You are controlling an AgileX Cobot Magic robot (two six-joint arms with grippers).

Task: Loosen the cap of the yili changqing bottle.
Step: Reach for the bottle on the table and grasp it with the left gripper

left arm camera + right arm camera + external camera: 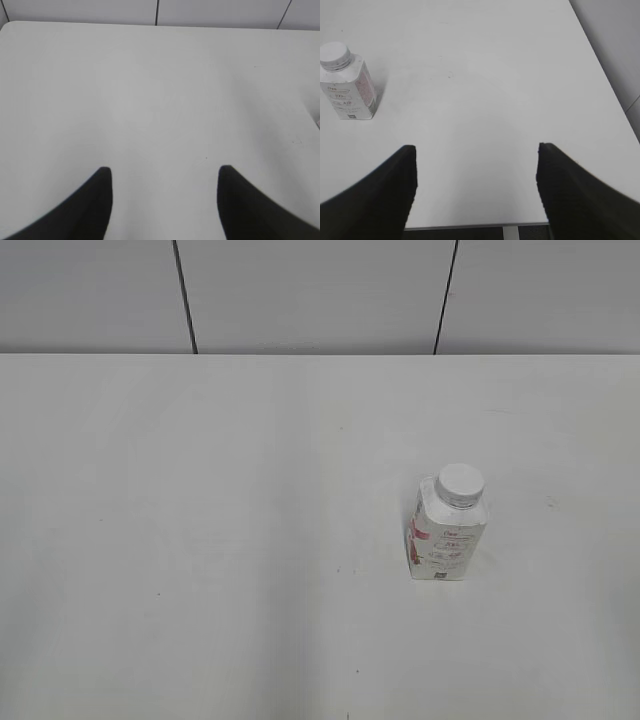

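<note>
- The yili changqing bottle [448, 532] stands upright on the right half of the white table [200, 540], its cap [461, 483] screwed on and untouched.
- The left gripper [164, 172] hangs over bare tabletop, jaws spread, nothing between them.
- The right gripper [476, 150] is spread wider, also empty, with the bottle well off to its left.
- My guess: one claw is meant to steady the body while the other twists the cap.

One yili changqing bottle [449, 533] stands on one white table [200, 540], right of centre in the exterior view. It carries one cap [461, 482]. Two grippers show, one per wrist view: the left gripper [165, 172] and the right gripper [476, 150].
</note>
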